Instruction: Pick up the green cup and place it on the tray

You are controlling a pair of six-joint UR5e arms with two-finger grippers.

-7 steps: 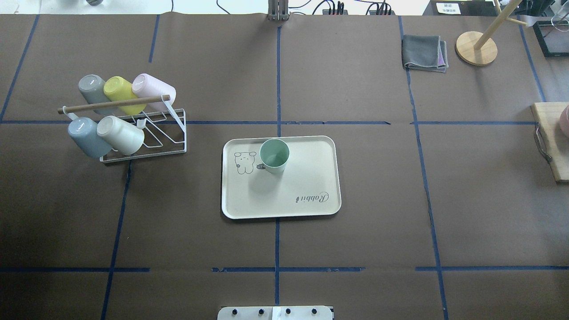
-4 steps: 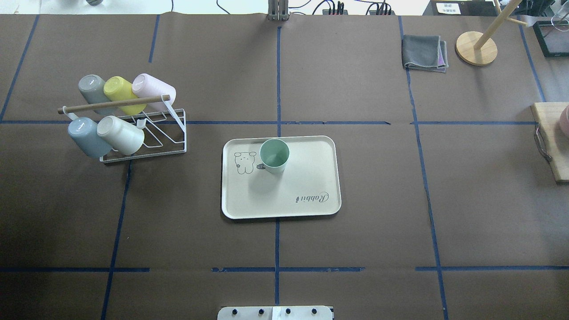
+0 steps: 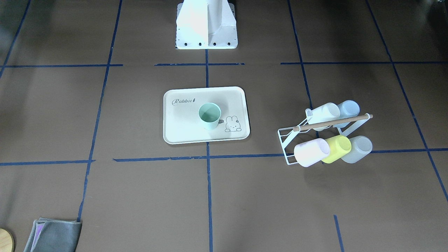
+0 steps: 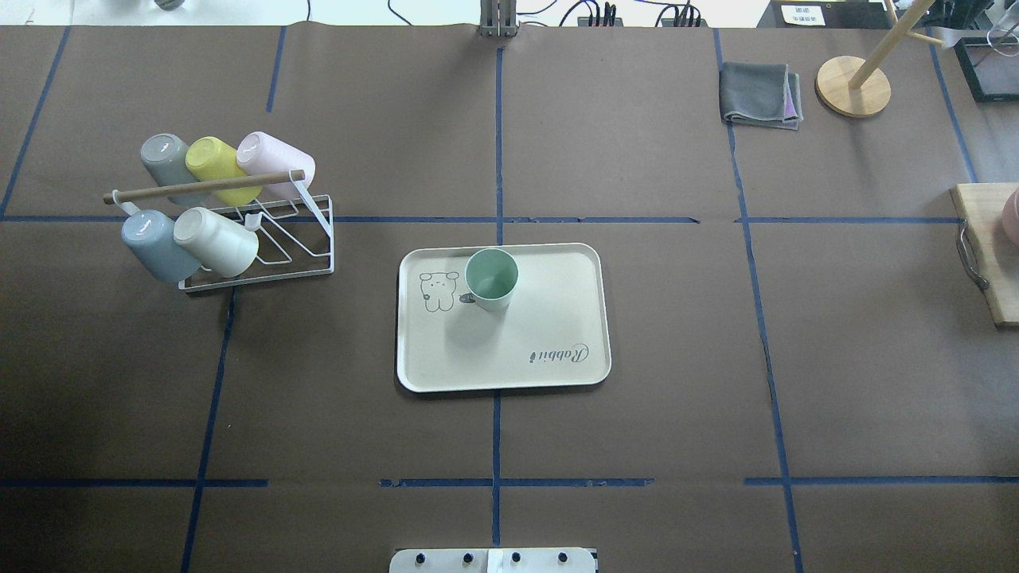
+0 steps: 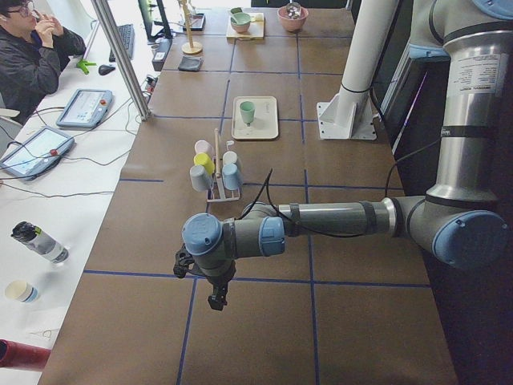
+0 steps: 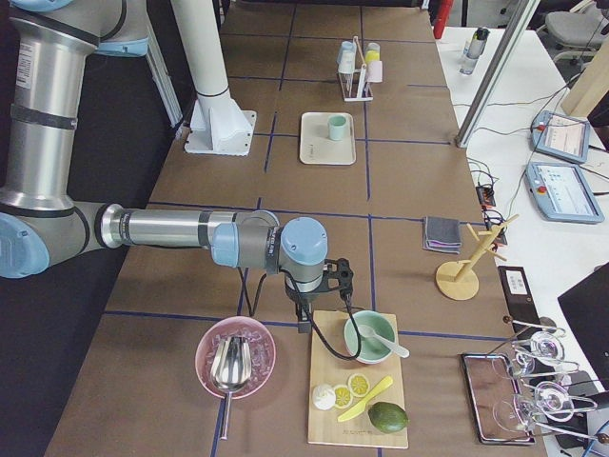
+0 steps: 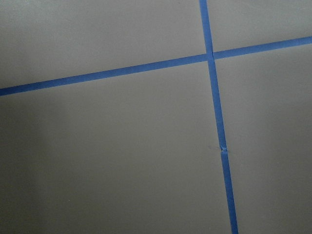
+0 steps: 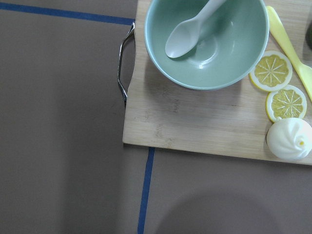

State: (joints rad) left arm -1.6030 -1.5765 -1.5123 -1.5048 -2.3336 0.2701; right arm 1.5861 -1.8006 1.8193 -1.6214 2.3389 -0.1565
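- Looking from overhead, we find the green cup [image 4: 491, 277] upright on the tray [image 4: 553, 306], just beside its drawn rabbit [image 4: 438, 291].
- Only side views show the left tool [image 5: 216, 302] and right tool [image 6: 303, 324]; we cannot tell their opening, but both hold nothing.

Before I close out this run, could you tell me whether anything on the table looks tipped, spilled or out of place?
Nothing stands out. The green cup stands upright on the tray, inside its rim, and the other cups sit tidily on the rack.
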